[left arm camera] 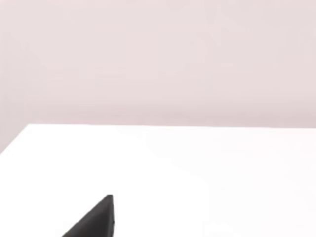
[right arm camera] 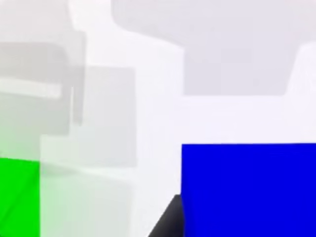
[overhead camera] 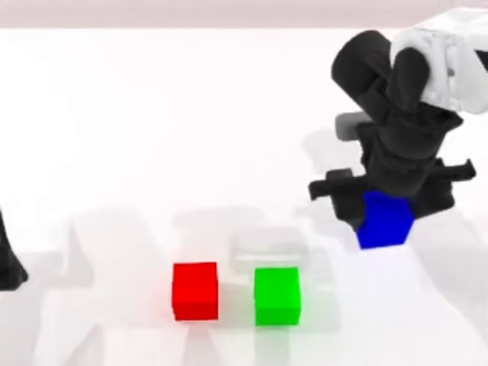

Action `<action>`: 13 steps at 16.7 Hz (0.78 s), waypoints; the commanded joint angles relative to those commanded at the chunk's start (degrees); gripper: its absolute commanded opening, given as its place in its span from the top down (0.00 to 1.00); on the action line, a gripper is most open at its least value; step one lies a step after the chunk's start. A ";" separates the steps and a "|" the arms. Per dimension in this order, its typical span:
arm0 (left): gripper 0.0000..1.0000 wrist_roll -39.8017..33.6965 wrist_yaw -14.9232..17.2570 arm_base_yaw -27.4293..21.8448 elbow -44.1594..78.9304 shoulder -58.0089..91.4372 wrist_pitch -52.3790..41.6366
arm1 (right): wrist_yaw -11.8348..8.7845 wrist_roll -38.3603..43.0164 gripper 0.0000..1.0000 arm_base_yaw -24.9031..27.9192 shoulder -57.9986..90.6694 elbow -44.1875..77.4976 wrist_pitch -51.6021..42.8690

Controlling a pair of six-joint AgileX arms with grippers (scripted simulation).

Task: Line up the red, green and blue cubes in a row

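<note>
The red cube (overhead camera: 195, 290) and the green cube (overhead camera: 277, 295) rest side by side near the table's front edge, with a small gap between them. My right gripper (overhead camera: 383, 212) is shut on the blue cube (overhead camera: 386, 222), held off the table to the right of and behind the green one. In the right wrist view the blue cube (right arm camera: 249, 190) sits against a dark finger (right arm camera: 170, 221), and the green cube (right arm camera: 19, 197) shows at the edge. My left arm (overhead camera: 9, 268) is parked at the table's left edge. One of its fingers (left arm camera: 96, 219) shows over bare table.
The white table (overhead camera: 152, 137) stretches behind the cubes, with soft grey shadows on it. The right arm's dark body (overhead camera: 396, 114) hangs over the right rear part.
</note>
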 joint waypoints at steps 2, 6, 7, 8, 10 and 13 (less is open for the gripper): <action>0.00 0.00 0.00 0.00 0.00 0.00 0.00 | 0.11 6.46 1.00 3.51 -2.21 -1.97 -0.36; 0.00 0.00 0.00 0.00 0.00 0.00 0.00 | 0.34 16.27 1.00 9.20 -6.13 -5.26 -0.80; 0.00 0.00 0.00 0.00 0.00 0.00 0.00 | 0.37 17.35 1.00 9.95 -6.69 -5.71 -0.82; 0.00 0.00 0.00 0.00 0.00 0.00 0.00 | 0.39 17.80 1.00 10.28 -6.95 -5.91 -0.83; 0.00 0.00 0.00 0.00 0.00 0.00 0.00 | 0.39 17.81 1.00 10.29 -6.95 -5.91 -0.83; 0.00 0.00 0.00 0.00 0.00 0.00 0.00 | 0.31 17.83 1.00 10.02 -6.64 -5.85 -0.57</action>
